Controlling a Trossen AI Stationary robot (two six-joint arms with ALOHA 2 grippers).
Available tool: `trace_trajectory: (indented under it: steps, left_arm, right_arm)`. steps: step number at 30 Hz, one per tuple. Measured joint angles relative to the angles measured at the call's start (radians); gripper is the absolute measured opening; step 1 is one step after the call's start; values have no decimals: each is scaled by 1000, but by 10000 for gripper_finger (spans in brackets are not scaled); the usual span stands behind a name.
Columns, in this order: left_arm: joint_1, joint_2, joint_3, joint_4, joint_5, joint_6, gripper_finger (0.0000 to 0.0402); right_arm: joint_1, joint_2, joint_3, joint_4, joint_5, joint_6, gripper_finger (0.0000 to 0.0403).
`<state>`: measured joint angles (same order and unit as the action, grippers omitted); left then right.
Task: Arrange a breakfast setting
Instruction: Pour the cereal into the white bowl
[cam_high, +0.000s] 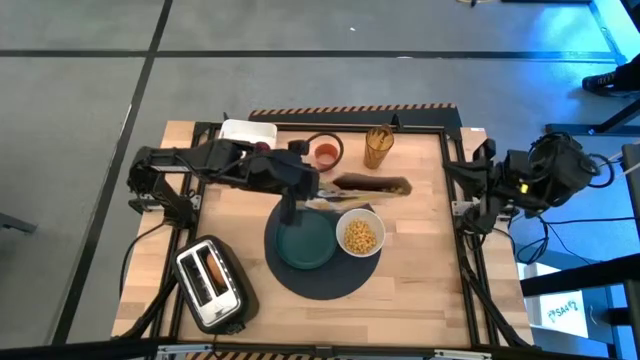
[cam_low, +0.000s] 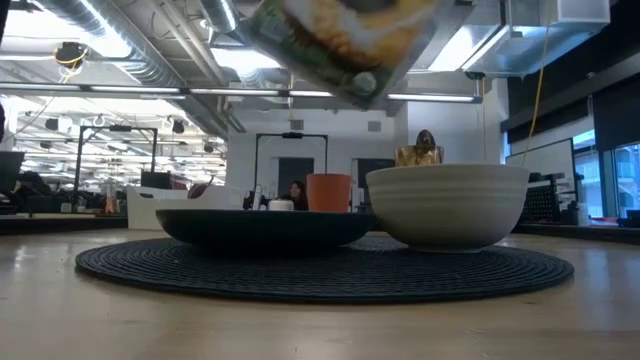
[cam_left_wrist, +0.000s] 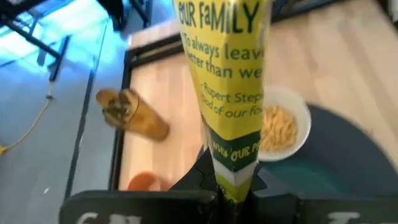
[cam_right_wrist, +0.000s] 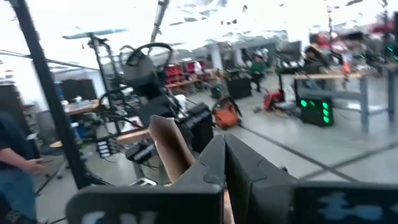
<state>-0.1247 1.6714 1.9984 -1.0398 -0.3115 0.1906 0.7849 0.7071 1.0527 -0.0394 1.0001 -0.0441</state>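
Left hand gripping cereal box, cereal-filled bowl

A silver toaster stands at the near left corner of the wooden worktop, with something brown in one slot. A white rectangular container lies at the far edge. A golden-brown glass stands farther right. A yellow cereal box with printed text hangs above the worktop.
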Motion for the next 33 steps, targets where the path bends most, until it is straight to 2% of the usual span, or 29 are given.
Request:
trace_trajectory:
  steps: [4,8,9,13,16,19,22,25,29,33]
  left_arm:
    - [-3,0,-11,81,44,-5,1]
    - [-3,-9,-108,242,86,-44,0]
    - [-3,-11,-142,280,105,-57,0]
    - [-3,-35,-276,485,191,-115,0]
    - [-3,-64,-355,644,238,-139,0]
    - [4,-107,-423,754,251,-160,0]
    - [12,-169,-499,870,233,-162,0]
    - [16,-246,-596,1019,212,-162,0]
    - [23,-315,-762,1289,230,-183,0]
    - [26,-320,-900,1546,236,-268,0]
  right_arm:
    - [0,1,0,14,-19,-40,16]
    - [0,2,0,13,-15,-41,68]
    - [0,2,0,13,17,-40,84]
    - [0,1,0,8,266,-41,141]
    - [0,-24,0,16,331,-40,168]
    - [0,-55,1,62,318,-19,186]
    - [0,-81,20,69,232,4,202]
    - [0,-88,39,71,185,-45,221]
    - [0,-90,43,68,200,-113,250]
    - [0,-81,43,85,141,-62,271]
